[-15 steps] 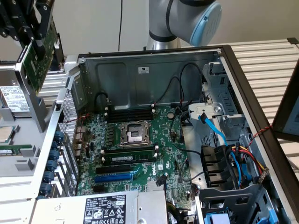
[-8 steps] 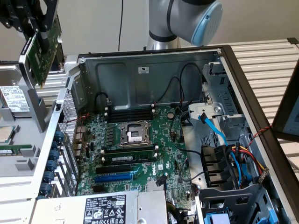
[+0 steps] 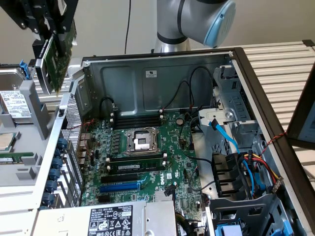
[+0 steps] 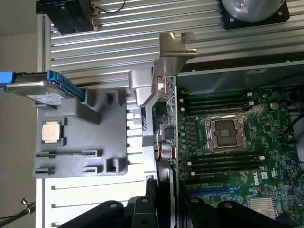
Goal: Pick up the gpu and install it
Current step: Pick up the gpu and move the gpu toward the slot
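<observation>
- The graphics card [image 3: 54, 64] is clamped between the fingers of the gripper [image 3: 55, 34]
- It is held aloft, tilted, at the exterior view's left, over the edge of the computer case [image 3: 147, 83]
- Its metal bracket [image 4: 176, 45] is pointed away from the gripper

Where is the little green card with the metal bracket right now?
The small green gpu hangs in the black gripper at the exterior view's upper left, above the grey plastic tray, just outside the open computer case.

Silver-grey arm [image 3: 194, 17], pale blue joint cap [image 3: 220, 24], black bolted fingers [image 4: 142, 209].
</observation>
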You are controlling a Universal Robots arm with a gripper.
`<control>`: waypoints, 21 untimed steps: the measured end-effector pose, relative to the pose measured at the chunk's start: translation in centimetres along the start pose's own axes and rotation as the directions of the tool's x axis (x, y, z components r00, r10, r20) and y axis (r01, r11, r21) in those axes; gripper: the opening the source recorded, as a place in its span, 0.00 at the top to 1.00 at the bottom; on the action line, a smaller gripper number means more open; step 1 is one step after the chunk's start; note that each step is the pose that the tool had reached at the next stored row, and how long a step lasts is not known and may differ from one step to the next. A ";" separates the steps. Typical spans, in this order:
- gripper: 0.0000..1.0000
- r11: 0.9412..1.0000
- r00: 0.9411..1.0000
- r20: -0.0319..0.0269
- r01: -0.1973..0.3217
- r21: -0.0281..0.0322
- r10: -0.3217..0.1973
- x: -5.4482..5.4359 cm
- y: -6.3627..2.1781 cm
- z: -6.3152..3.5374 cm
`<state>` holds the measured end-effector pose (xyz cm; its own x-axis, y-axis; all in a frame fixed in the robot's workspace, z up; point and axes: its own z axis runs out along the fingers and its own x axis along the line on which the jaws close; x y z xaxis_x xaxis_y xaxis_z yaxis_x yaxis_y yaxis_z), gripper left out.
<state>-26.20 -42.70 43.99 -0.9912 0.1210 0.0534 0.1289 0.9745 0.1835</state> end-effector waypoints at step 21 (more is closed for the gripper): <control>0.73 1.000 0.999 -0.033 -0.006 0.007 0.007 -7.9 -0.42 0.57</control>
<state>-18.47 -43.95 42.94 -0.9888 0.1211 0.0872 0.1350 0.9750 0.1764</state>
